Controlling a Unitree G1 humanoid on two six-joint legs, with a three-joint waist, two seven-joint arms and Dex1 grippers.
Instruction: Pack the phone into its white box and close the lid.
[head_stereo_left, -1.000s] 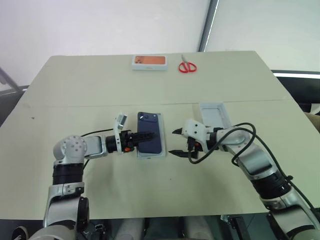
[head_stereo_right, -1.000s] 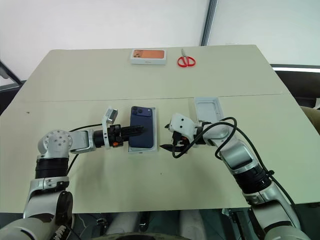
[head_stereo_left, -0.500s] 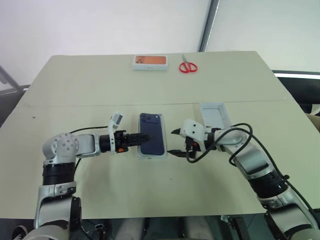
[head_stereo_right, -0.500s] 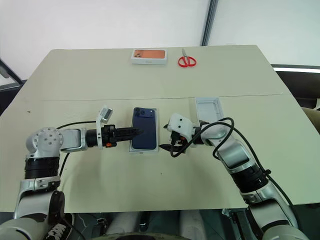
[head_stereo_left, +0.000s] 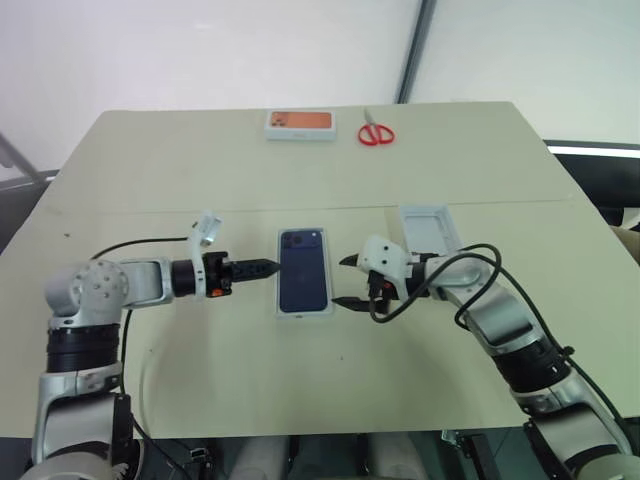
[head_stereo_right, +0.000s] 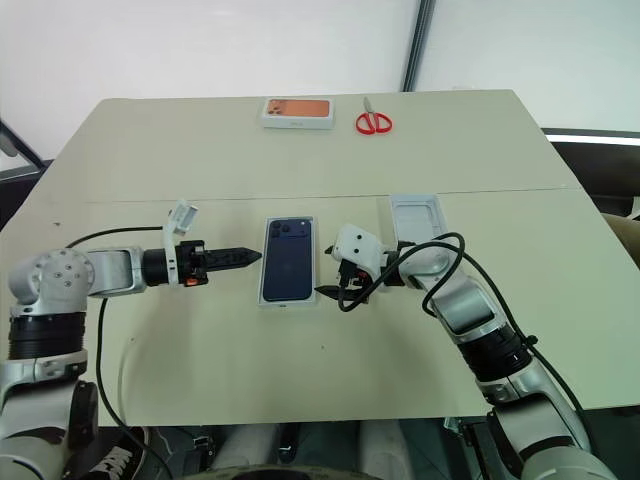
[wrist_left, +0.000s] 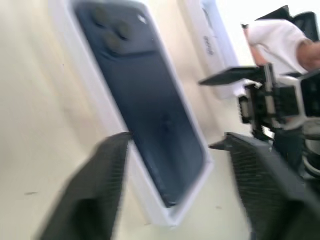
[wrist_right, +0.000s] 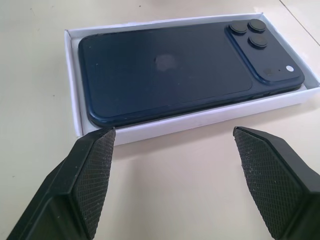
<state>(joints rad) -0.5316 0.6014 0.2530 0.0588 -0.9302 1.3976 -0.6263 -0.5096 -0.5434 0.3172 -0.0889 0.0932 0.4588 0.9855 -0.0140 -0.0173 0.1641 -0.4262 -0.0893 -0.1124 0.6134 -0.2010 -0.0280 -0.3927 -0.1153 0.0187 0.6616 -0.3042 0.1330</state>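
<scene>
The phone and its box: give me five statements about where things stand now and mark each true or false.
1. The phone lies in the white box, camera side up. True.
2. The lid covers the box. False: it lies open side up on the table, behind the right gripper.
3. The left gripper holds the phone. False: it is beside the box, empty.
4. The right gripper's fingers are open. True.
5. The scissors lie beside the phone. False: they are at the far edge.
</scene>
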